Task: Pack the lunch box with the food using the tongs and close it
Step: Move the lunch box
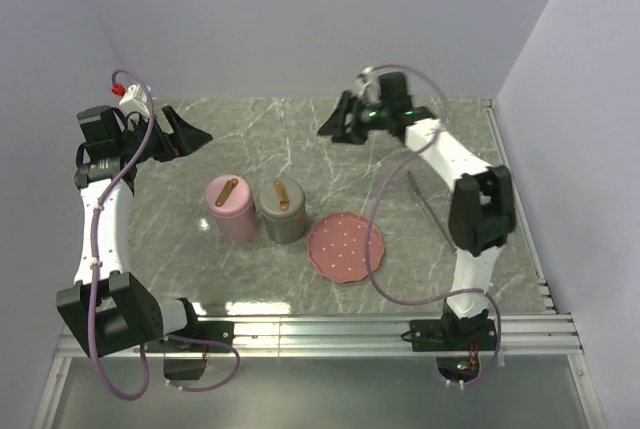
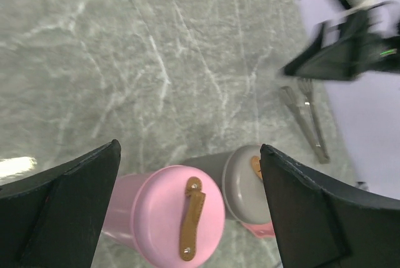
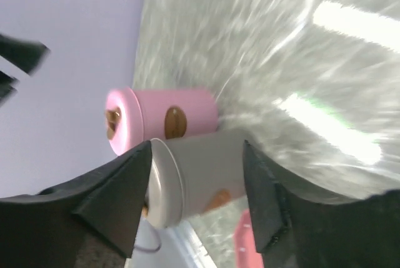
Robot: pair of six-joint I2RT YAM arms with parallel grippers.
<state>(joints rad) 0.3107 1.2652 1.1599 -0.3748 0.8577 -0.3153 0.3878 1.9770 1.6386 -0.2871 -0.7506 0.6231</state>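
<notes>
Both arms are up off the tabletop here. The left tool is spread wide with nothing in it, hanging at about 10 o'clock from the pink tub. The right tool is apart and empty too, roughly 1 o'clock from the grey tub. The tubs stand just beside each other, lids on. A pink plate sits at 4 o'clock from the grey one. The tongs lie flat at 3 o'clock of the plate, untouched.
</notes>
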